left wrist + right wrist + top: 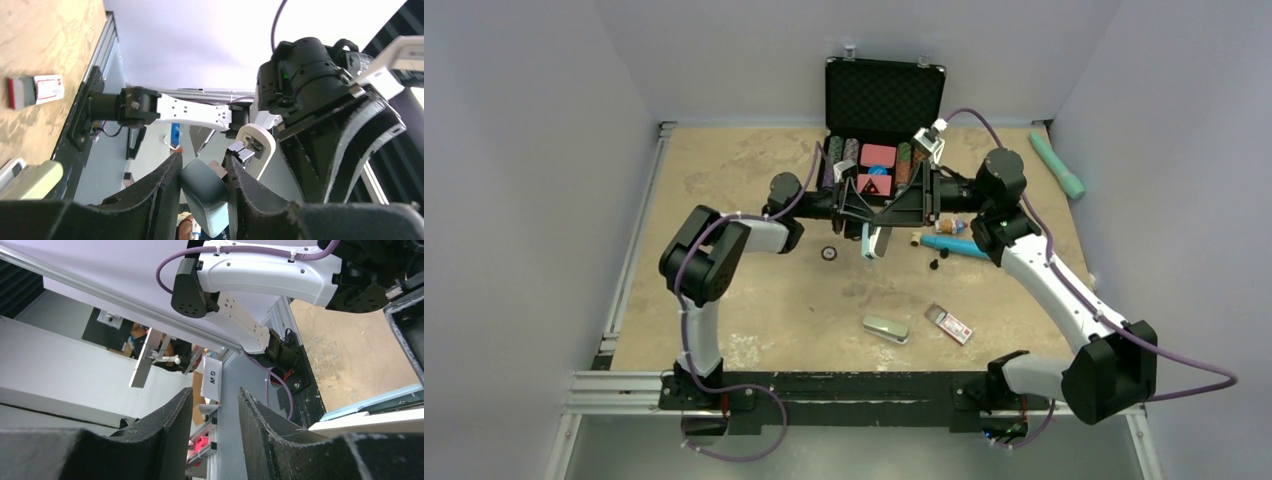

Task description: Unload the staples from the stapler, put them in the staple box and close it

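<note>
The stapler (875, 241), teal with a white arm, hangs in the air over the middle of the table. In the left wrist view my left gripper (202, 160) is shut on its teal body (206, 196). The white arm (261, 145) and a metal staple channel (243, 153) stick out beyond the right finger. My right gripper (913, 205) faces the left one from the right. In the right wrist view its jaws (215, 395) stand slightly apart with nothing between them, and the stapler's edge (370, 412) lies outside the right finger.
A small red and white staple box (948, 324) and a pale green stapler (885, 328) lie near the front. An open black case (884, 100) of chips stands at the back. A teal pen (954, 245), a small black ring (829, 253) and a teal handle (1057, 165) lie nearby.
</note>
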`<state>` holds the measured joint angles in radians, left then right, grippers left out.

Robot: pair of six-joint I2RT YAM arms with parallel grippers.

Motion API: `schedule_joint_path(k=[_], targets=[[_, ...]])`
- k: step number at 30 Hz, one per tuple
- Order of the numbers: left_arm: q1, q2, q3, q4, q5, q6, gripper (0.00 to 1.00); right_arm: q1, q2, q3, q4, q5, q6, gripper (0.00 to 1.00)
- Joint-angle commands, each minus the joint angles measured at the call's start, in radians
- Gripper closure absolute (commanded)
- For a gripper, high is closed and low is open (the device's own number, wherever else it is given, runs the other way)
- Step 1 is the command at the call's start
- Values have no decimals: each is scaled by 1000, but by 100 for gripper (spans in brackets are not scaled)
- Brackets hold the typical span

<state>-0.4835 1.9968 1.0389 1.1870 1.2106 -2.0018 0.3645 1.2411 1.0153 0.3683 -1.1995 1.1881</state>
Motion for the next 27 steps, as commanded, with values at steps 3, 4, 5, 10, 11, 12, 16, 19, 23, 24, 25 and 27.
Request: schedule_joint_path(k=[3, 4, 5, 10, 11, 12, 16, 19, 23, 24, 25, 27], targets=[[0, -49, -9, 238, -112, -301, 100, -26, -29, 2, 85, 18, 47, 57], [0, -54, -17, 238, -113, -305, 100, -31, -26, 1, 71, 17, 44, 57], [2, -59, -34, 238, -114, -303, 100, -35, -22, 4, 49, 17, 29, 57], [10, -66, -91, 237, -86, -291, 100, -49, -2, 35, -159, 52, -111, 58], [17, -74, -101, 234, -83, -282, 100, -49, -1, 37, -182, 60, -124, 58], [26, -92, -113, 216, -79, -263, 100, -51, 0, 45, -222, 74, -146, 58], [100, -279, -160, -335, -38, 165, 100, -51, 17, 195, -582, 220, -388, 58], [144, -417, 137, -1834, -351, 1039, 100, -51, 37, 329, -808, 352, -528, 57], [82, -370, 518, -2458, -1183, 1310, 100, -51, 25, 361, -929, 488, -605, 57], [90, -381, 512, -2463, -1282, 1300, 100, -49, 17, 353, -940, 507, -610, 56], [93, -386, 514, -2478, -1353, 1290, 100, -49, 11, 341, -949, 522, -616, 56], [94, -360, 524, -2525, -1492, 1263, 100, -49, -8, 320, -972, 564, -626, 54]])
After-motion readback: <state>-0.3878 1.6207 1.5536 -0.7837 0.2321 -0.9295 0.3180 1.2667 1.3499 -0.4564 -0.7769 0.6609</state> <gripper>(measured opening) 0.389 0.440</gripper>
